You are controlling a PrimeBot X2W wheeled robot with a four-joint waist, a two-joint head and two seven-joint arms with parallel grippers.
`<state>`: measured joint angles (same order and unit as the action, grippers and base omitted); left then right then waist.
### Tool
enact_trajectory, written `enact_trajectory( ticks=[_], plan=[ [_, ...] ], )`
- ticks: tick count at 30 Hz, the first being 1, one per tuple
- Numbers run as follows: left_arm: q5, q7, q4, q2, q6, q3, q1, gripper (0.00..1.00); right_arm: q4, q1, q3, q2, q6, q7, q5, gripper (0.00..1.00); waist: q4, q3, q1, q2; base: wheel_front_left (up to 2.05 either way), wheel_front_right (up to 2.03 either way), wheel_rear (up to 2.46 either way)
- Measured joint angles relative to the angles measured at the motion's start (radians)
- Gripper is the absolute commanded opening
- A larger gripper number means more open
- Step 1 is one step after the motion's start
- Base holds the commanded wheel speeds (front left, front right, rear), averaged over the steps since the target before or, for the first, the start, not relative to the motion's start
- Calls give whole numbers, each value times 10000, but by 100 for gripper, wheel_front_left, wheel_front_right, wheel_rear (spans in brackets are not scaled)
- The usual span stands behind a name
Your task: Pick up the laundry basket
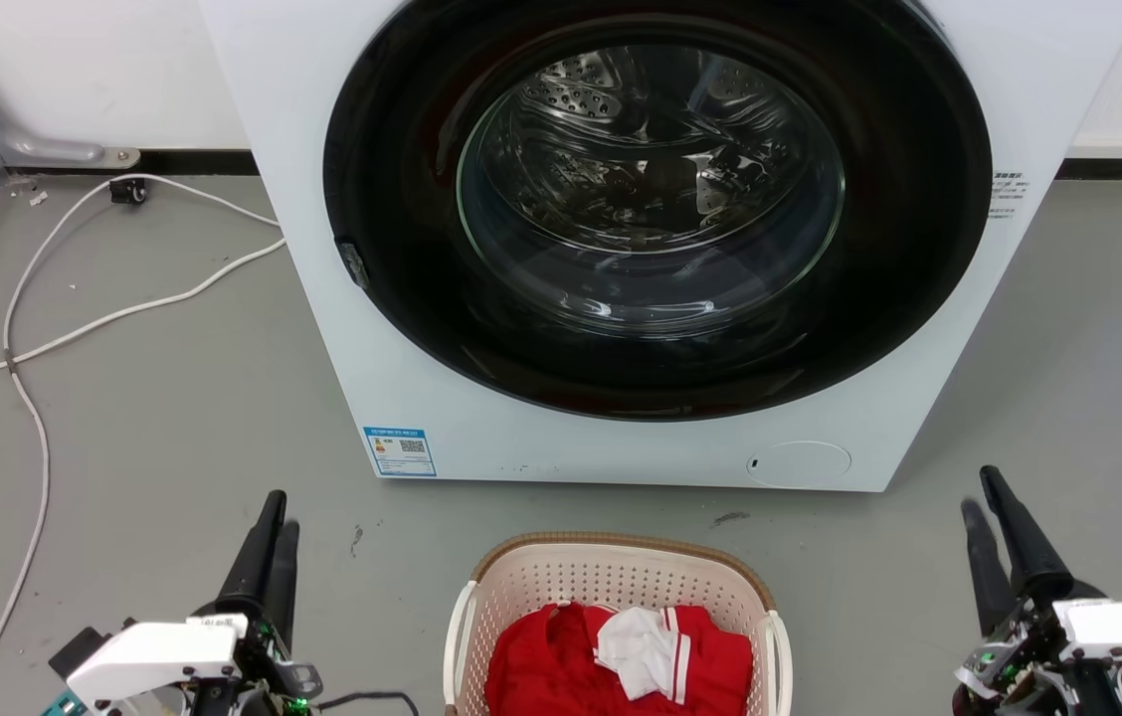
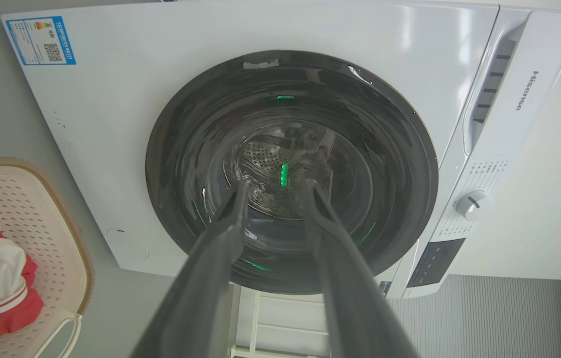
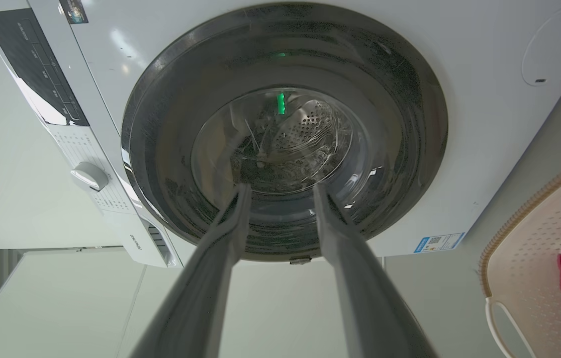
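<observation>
Laundry basket is sitting bottom centre; left gripper and right gripper are hanging spread, empty, flanking it. Judgement: both should be closing on white handles together, level.

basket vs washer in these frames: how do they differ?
Size: the laundry basket is far smaller than the washing machine. Colour: the basket is cream with a brown rim; the machine is white with a black round door. State: the basket is open-topped, holding red and white clothes; the machine's door is shut. Both stand on the grey floor.
</observation>
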<state>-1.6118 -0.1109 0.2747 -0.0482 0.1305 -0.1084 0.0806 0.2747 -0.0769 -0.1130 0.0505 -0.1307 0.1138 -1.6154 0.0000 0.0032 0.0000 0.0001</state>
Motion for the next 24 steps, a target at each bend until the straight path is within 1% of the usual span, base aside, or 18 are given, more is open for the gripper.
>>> enact_trajectory(
  ticks=[4, 6, 12, 24],
  plan=[
    [159, 190, -46, 8, 0, 29, -104, 100, 31, 107, -8, -17, 0, -182, 19, 100, -2, 3, 0, 0, 0, 0, 0],
    [428, 286, -119, 6, -2, 12, -104, 100, 13, 113, -31, -21, 0, -274, 267, 100, -3, 6, 0, 0, 0, 0, 0],
    [1513, 556, -393, 6, -52, 0, -105, 100, -313, 166, -77, -23, 0, -579, 1743, 100, -5, 24, 0, 0, 0, 0, 0],
    [4334, 1076, -991, 4, -566, 314, -201, 100, -1066, 419, 199, -25, 0, -1097, 5081, 100, -5, 50, 0, 0, 0, 0, 0]
  ],
)
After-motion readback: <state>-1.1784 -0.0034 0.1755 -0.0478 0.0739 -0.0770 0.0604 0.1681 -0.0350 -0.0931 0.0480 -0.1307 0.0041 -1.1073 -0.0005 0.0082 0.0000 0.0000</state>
